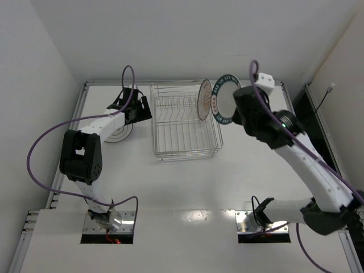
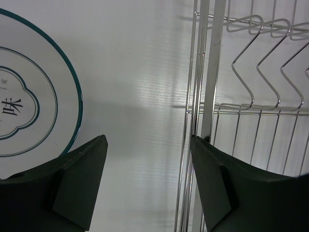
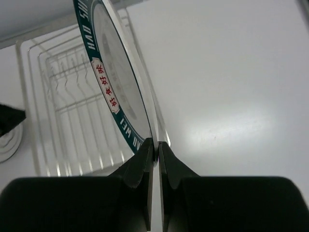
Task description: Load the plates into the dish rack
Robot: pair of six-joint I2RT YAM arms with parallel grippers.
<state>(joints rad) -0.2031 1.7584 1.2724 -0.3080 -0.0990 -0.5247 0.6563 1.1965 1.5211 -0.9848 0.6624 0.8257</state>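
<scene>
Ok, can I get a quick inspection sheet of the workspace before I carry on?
Surface: white table, glossy.
Job's things: dish rack mid-table; orange-centred plate upright in its right end; lettered-rim plate held on edge at the rack's right side; third plate flat, left of the rack.
Clutter: nothing seen.
End effectors: left end effector open, between third plate and rack; right end effector shut on the lettered-rim plate.
Cables: purple cables loop along both arms.
Surroundings: white walls on three sides.
</scene>
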